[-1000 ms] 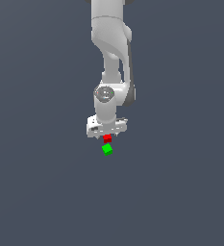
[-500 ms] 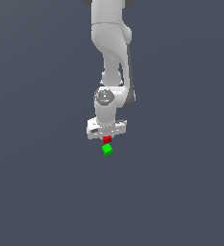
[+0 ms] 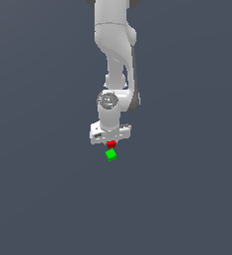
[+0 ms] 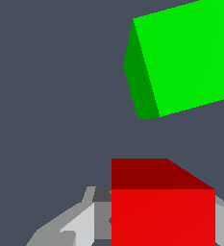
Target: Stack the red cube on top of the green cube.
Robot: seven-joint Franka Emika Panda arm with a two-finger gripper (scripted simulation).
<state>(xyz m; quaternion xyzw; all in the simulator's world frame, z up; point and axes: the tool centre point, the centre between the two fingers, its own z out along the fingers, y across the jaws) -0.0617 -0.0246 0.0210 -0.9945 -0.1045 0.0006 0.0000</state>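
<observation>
Red cube (image 3: 111,144) clamped between fingers (image 4: 82,226), green cube (image 3: 111,155) just below it, not touching.

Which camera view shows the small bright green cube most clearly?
The wrist view: the small bright green cube fills much of the picture, with two faces and sharp edges visible, though the picture edge cuts one corner. In the exterior view it is only a tiny speck below the gripper.

Red cube (image 3: 111,144) directly beneath the gripper (image 3: 111,143) and between its fingers, green cube (image 3: 111,155) just below it in the exterior view, close by but apart.
</observation>
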